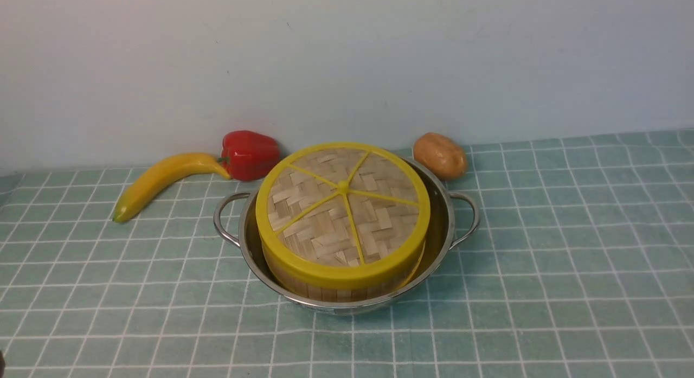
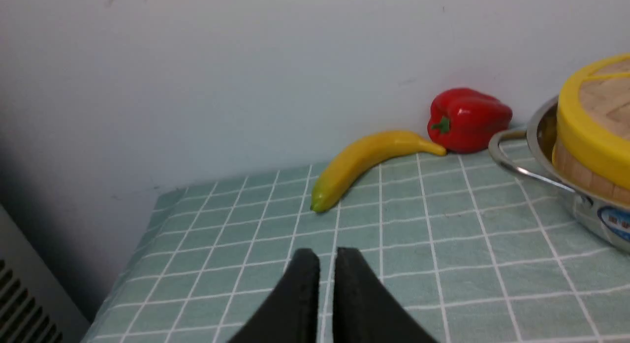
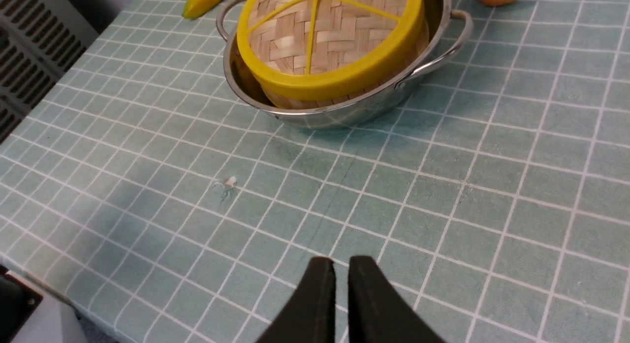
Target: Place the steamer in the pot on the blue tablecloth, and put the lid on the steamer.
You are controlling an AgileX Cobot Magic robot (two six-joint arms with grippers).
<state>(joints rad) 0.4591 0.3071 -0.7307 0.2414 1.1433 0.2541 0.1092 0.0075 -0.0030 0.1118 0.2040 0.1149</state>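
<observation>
Judging by how things lie, the task looks finished: nothing is left to carry, and the only call now is to keep both arms clear of the stack, or give the lid a small levelling nudge if its tilt matters.

Going left to right across the tabletop: the left claw hangs low over the blue tablecloth with its two black tips a narrow slit apart and nothing between them; whether that counts as open I cannot tell. Beyond it lie a banana and, just beside the banana's stem end, a red pepper against the wall.

In the middle, the pot stands on the cloth with the steamer inside it, only a strip of bamboo wall showing under the lid. The lid sits on the steamer, appearing slightly tilted toward the camera. From the left claw the pot is well apart, off to the arm's right.

Behind the pot's right handle rests a potato. The right claw hovers over bare cloth, empty, tips likewise a thin gap apart; the pot lies well ahead of it.
</observation>
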